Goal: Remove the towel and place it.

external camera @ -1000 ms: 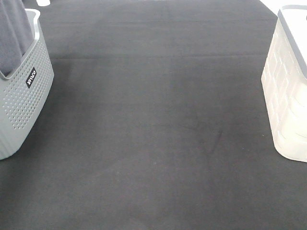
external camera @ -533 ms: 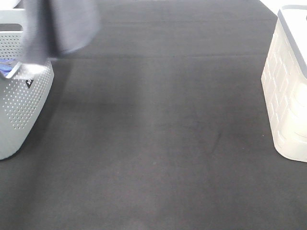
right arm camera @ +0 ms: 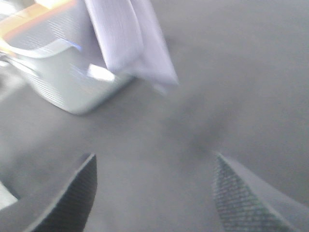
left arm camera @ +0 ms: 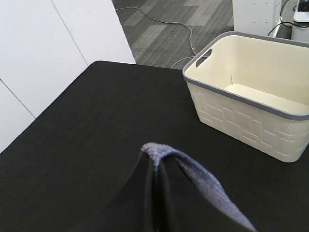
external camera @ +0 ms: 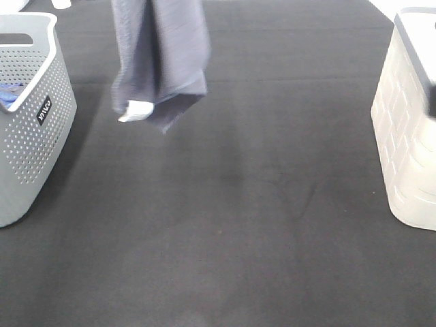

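High view looks steeply down on the black mat point(external camera: 272, 204). Wrist views skim it obliquely, close in. All three share the towel point(external camera: 160, 61).

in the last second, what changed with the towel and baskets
The towel was lifted out of the grey basket and swung right; it now hangs over the black mat, pinched in the shut left gripper. The grey basket and the cream basket stayed put.

A black tabletop point(external camera: 238, 225) with a matte, cloth-like surface fills most of the view, and past its edge are white wall panels point(left arm camera: 43, 53), a grey patterned floor point(left arm camera: 159, 34) crossed by a thin cable point(left arm camera: 191, 36), and a white cabinet point(left arm camera: 253, 14).
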`<move>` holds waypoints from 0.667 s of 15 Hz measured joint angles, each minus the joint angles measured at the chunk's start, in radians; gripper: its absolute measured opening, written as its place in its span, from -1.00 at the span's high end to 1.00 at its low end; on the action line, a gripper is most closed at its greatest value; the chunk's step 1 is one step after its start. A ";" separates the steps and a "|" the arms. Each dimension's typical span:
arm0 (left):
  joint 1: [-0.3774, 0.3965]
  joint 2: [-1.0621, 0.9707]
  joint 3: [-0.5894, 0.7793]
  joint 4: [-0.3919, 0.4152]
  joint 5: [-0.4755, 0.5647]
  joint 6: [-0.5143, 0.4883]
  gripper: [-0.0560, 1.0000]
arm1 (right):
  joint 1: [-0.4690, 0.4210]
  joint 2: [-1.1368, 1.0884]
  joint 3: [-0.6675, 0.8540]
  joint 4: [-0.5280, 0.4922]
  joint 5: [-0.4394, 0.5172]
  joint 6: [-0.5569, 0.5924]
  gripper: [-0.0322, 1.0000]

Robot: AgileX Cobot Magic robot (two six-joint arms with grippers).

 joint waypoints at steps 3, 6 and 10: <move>-0.054 0.029 0.000 0.005 0.000 0.004 0.89 | 0.000 0.147 0.000 0.267 0.016 -0.281 -0.27; -0.111 0.046 0.000 0.016 0.000 0.007 0.89 | 0.104 0.255 -0.001 0.407 -0.013 -0.470 -0.27; -0.160 0.062 0.000 0.019 0.001 0.059 0.89 | 0.292 0.413 -0.005 0.473 -0.197 -0.605 -0.27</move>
